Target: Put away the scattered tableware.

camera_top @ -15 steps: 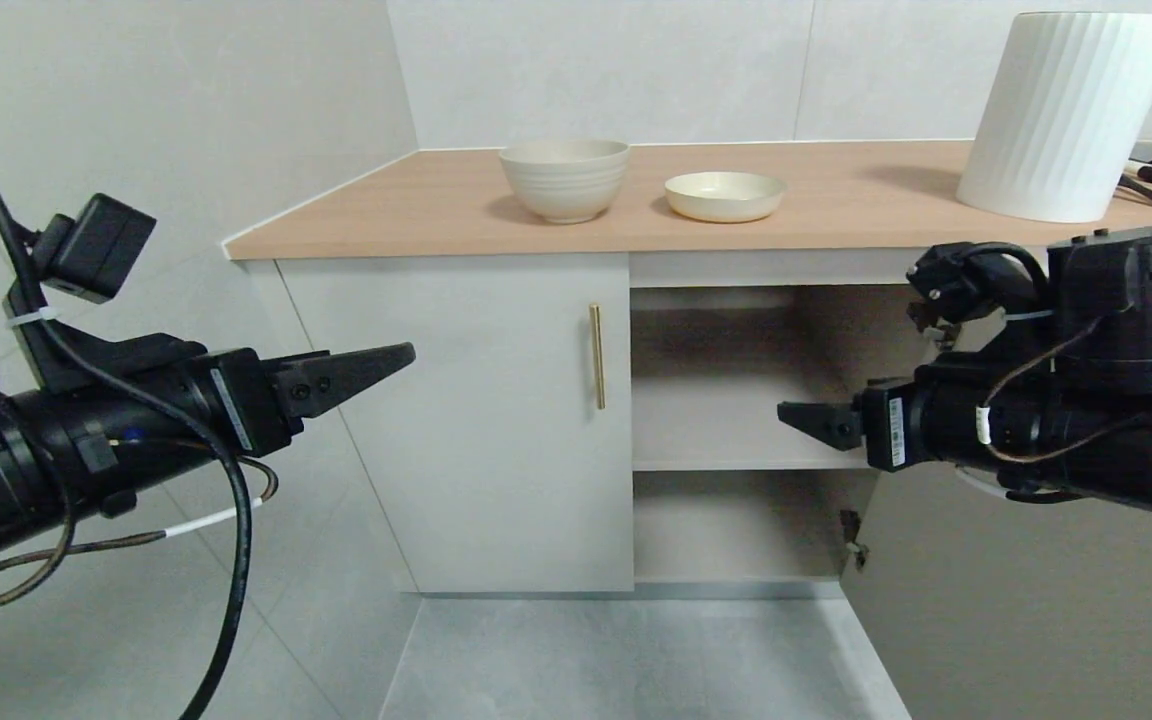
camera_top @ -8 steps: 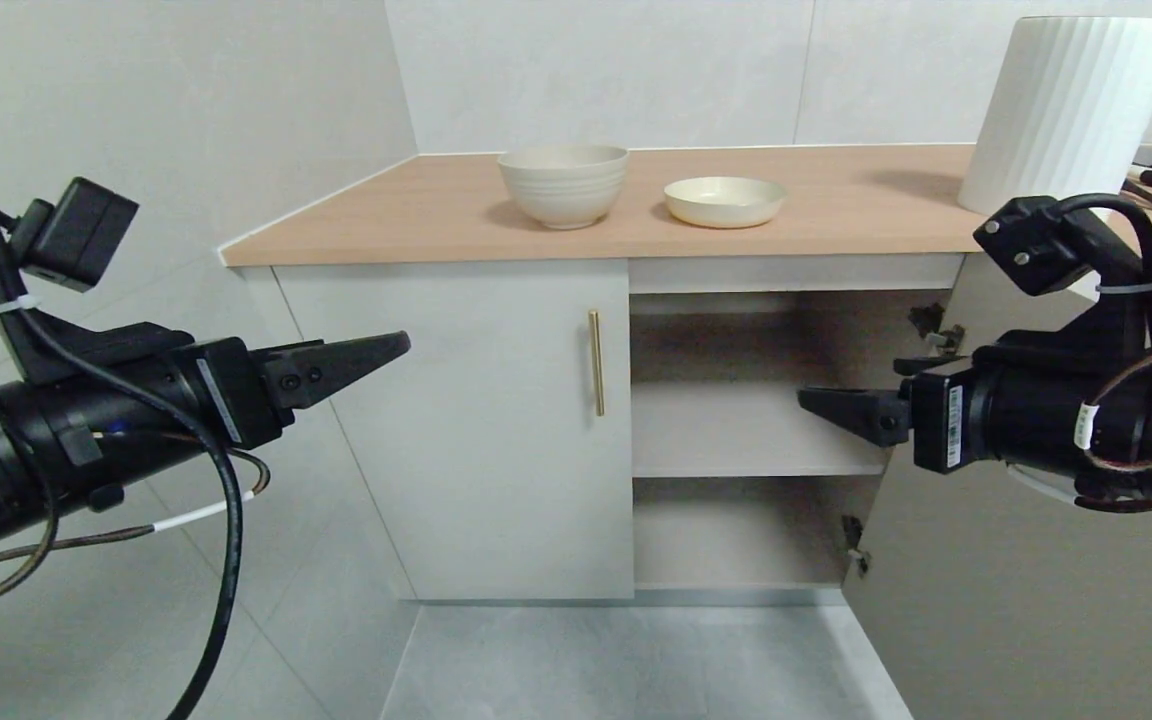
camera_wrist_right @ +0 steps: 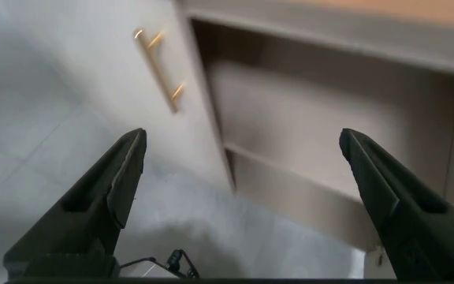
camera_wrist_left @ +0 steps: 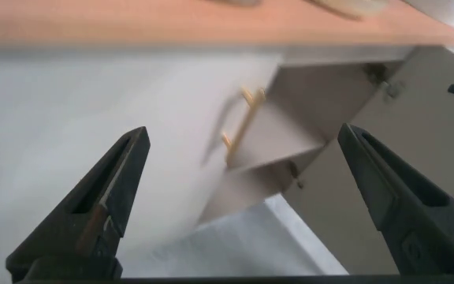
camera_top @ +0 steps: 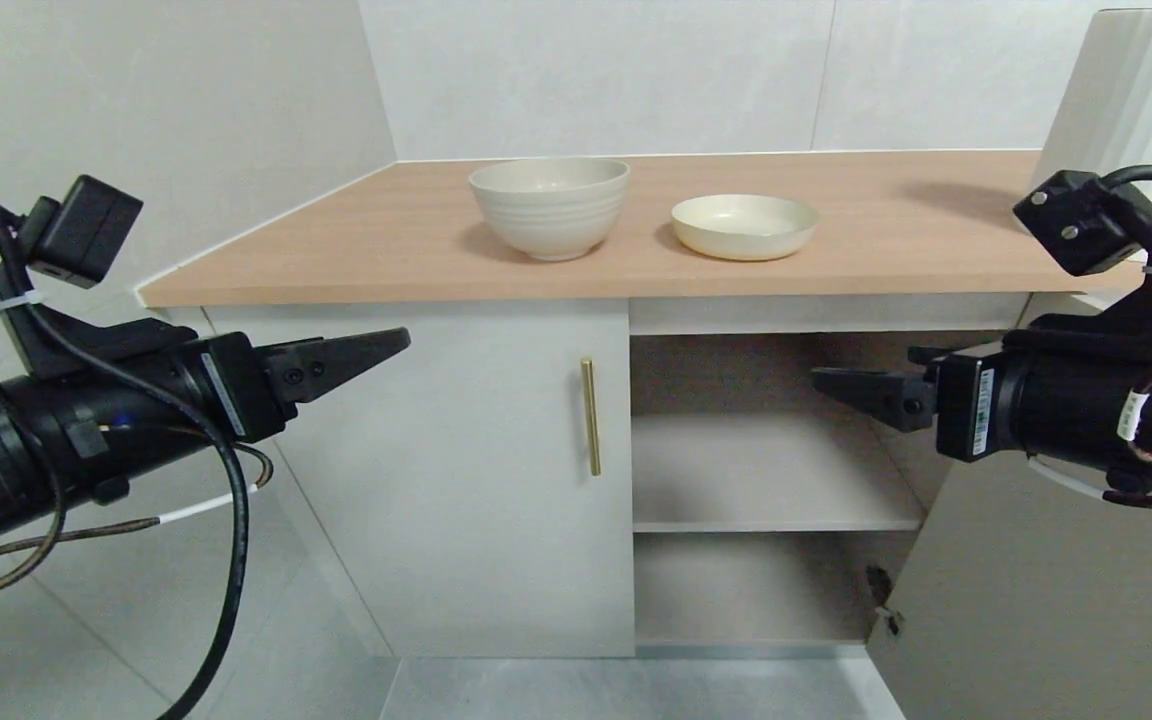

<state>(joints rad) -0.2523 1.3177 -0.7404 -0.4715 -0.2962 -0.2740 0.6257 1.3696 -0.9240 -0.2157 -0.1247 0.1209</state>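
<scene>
My left gripper (camera_top: pixel 388 346) hung in front of the closed cabinet door (camera_top: pixel 456 480), below the edge of the countertop (camera_top: pixel 356 260) and well to the left of the brass handle (camera_top: pixel 589 416). Its jaws stood wide apart with nothing between them. My black tapering fingers (camera_wrist_left: pixel 93 213) touched nothing, and through the gap in my left wrist view I saw the door, the handle and part of the open compartment (camera_wrist_left: pixel 321 87).

My right gripper (camera_top: pixel 831 382) hung at the mouth of that compartment, under the countertop and above the shelf (camera_top: pixel 766 480), near the open right door (camera_top: pixel 1036 600). Its jaws were likewise spread wide and held nothing, and they stood clear of the shelf, the frame and the door. Between them in my right wrist view lay the handle and the inside of the compartment.

The tableware sat up on the countertop, well apart from both of my grippers. A ribbed cream bowl (camera_top: pixel 550 205) stood upright above the closed door. A shallow cream plate (camera_top: pixel 744 226) lay near it on its right, above the compartment, and the two did not touch. A tall white ribbed container (camera_top: pixel 1136 90) stood farther right on the same top, behind my right wrist.
</scene>
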